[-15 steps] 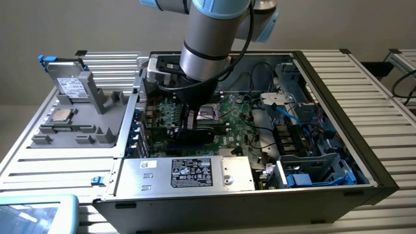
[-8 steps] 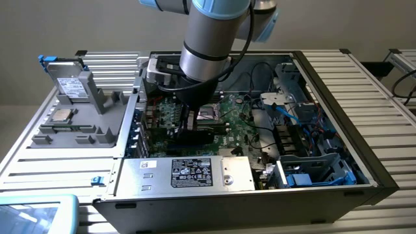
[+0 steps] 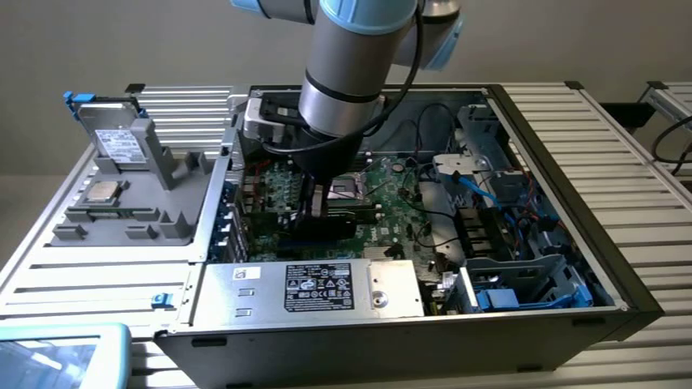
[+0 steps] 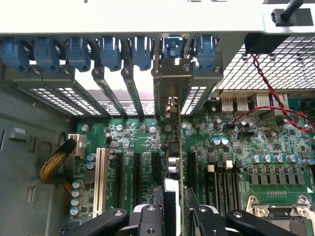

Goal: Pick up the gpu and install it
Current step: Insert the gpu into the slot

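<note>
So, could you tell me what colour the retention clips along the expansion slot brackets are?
Blue; the retention clips show best in the wrist view.

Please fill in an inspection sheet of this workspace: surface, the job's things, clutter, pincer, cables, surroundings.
Surface: grey ribbed metal table bearing an open black computer case.
Job's things: green circuit card with silver end bracket, the gpu, stands on edge over a black motherboard slot, bracket at the blue rear clips.
Clutter: grey parts tray on the exterior view's left, with a silver white-labelled drive box.
Pincer: black pincer shut on the gpu's edge, inside the case.
Cables: red and black twisted wires; yellow braided bundle; blue cable.
Surroundings: plain grey wall.
</note>
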You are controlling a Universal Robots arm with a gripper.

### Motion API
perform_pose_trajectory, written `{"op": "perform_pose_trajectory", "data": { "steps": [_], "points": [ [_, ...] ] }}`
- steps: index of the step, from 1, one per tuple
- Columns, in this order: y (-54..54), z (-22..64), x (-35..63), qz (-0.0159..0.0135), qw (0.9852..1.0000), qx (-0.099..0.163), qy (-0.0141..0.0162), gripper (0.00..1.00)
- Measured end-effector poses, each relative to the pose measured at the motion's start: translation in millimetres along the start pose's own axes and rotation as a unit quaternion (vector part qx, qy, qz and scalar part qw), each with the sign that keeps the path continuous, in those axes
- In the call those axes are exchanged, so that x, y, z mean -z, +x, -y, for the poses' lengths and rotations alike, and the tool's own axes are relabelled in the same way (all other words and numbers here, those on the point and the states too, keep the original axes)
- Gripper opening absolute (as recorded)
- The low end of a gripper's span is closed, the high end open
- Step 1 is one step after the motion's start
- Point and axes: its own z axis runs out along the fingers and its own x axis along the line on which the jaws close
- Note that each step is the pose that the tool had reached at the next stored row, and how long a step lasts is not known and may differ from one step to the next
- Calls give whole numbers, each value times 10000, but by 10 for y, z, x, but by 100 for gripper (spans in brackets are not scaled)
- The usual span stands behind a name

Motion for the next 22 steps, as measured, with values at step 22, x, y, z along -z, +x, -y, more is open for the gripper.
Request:
{"op": "perform_pose_trajectory", "data": {
  "steps": [22],
  "points": [
    [23, -16, -48, 58, 10000, 15, -3, 27]
  ]
}}
